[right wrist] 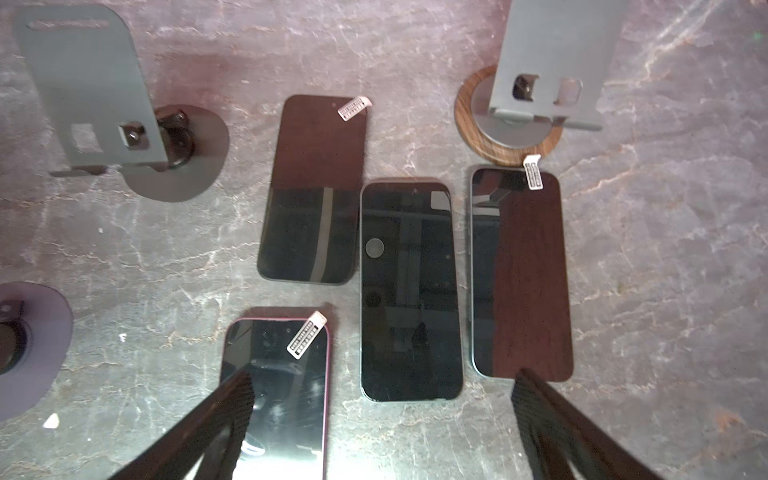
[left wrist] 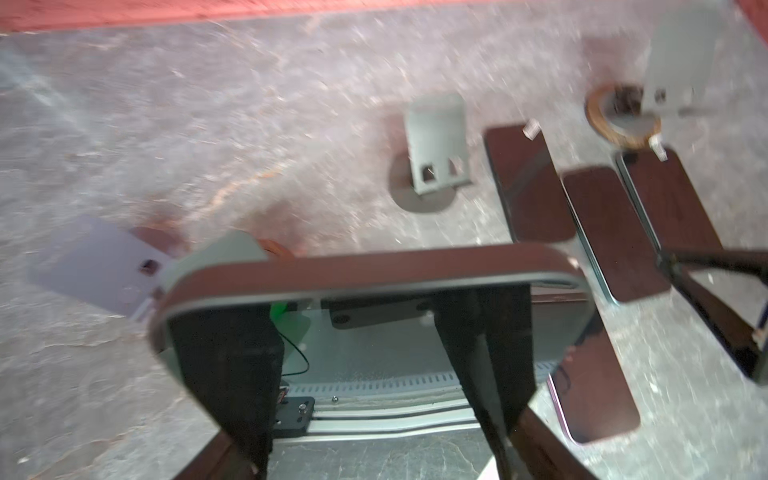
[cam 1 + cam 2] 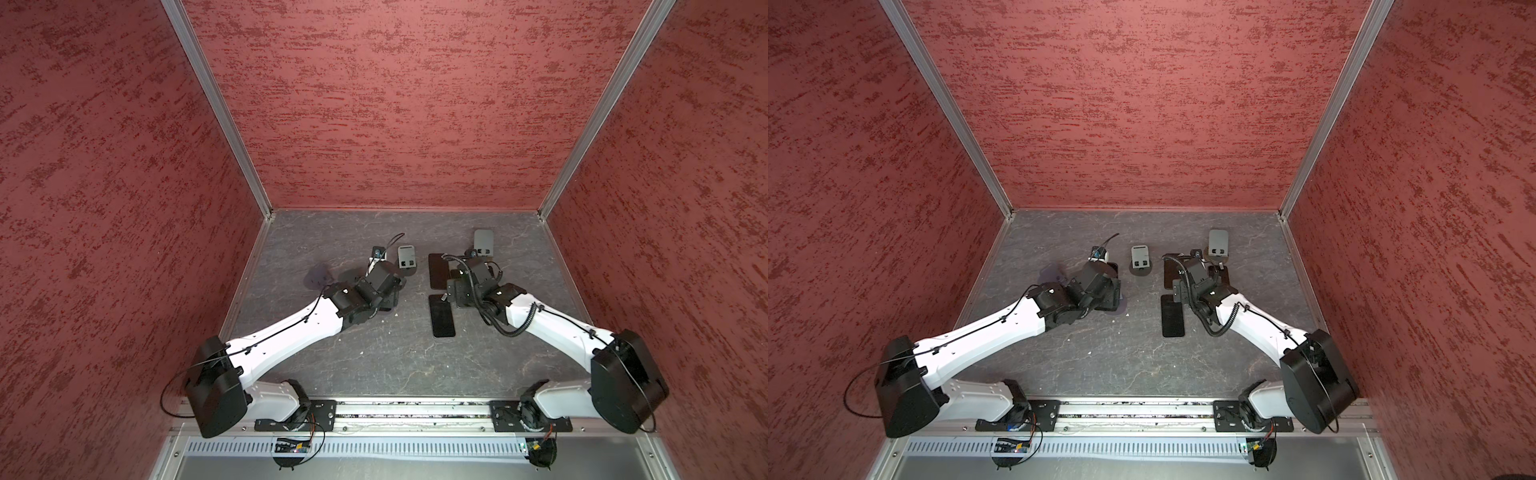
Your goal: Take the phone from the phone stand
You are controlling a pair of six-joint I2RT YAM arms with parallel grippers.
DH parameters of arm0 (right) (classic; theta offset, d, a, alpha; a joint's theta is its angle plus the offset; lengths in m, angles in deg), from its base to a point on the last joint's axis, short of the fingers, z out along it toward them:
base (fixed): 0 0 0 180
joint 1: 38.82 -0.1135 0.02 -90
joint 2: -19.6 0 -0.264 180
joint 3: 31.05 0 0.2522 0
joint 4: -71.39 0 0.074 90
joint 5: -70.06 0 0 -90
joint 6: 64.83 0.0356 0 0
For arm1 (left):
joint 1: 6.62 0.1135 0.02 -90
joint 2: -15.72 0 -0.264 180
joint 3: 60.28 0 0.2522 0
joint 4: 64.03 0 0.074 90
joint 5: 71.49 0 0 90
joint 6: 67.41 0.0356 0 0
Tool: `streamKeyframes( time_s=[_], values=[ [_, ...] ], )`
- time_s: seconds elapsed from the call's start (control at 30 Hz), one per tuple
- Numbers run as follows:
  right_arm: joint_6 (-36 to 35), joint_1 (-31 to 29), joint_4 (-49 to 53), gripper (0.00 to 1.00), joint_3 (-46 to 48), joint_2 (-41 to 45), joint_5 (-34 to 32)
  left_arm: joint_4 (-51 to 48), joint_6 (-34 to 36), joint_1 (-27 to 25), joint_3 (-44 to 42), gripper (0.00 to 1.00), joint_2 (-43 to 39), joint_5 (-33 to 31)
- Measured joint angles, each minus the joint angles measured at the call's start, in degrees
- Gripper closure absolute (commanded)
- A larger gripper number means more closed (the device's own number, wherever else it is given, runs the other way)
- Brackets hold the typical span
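Observation:
In the left wrist view, my left gripper (image 2: 361, 374) is shut on a dark-screened phone (image 2: 374, 286), with one black finger (image 2: 232, 374) at each long edge. The phone is tilted and its glass mirrors the front rail. Right behind its corner stands the grey plate of a phone stand (image 2: 220, 257). I cannot tell whether the phone still touches that stand. In both top views the left gripper (image 3: 388, 297) (image 3: 1111, 297) hides the phone. My right gripper (image 1: 382, 419) hangs open over phones lying flat and holds nothing.
Several phones (image 1: 411, 291) lie screen-up on the grey table (image 3: 374, 365), right of centre. An empty grey stand (image 3: 406, 257) stands mid-table. Another stand (image 3: 483, 241) on a wood-ringed base is behind the right gripper (image 3: 461, 274). A lilac stand (image 2: 99, 266) is at the left.

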Motion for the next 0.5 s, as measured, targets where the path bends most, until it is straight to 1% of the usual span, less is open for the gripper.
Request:
streamKeyframes(
  time_s=[0.23,0.5],
  values=[
    [0.8,1.1,-0.5,0.01,1.1,0.4,-1.2,0.1,-0.3,-4.7,5.1,0.36,7.7,1.6],
    [1.6,4.4,-0.7,0.01,4.7,5.1,-2.3,0.0,-2.6,-6.0,9.0,0.35,14.7,5.4]
  ],
)
